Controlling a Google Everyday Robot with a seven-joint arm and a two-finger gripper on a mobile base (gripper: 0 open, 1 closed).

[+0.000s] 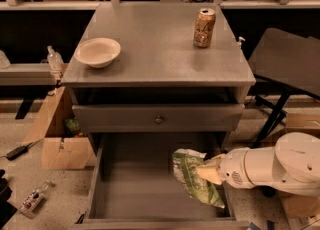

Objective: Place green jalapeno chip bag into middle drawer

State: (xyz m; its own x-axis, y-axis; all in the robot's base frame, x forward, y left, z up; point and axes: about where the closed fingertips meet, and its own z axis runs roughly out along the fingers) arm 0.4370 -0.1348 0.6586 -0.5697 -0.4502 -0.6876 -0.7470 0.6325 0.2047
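The green jalapeno chip bag [192,180] hangs crinkled over the right part of the open middle drawer [135,186], a wide grey drawer with a bare floor. My gripper [209,172] reaches in from the right on a white arm and is opening at the bag's right edge. The bag's lower end lies close to the drawer floor near the right wall; I cannot tell whether it touches.
Above the open drawer is a closed drawer with a small round knob [159,119]. On the cabinet top stand a tan-orange can [204,27] and a white bowl [97,51]. A cardboard box [59,141] is at the left and a dark chair [287,66] at the right.
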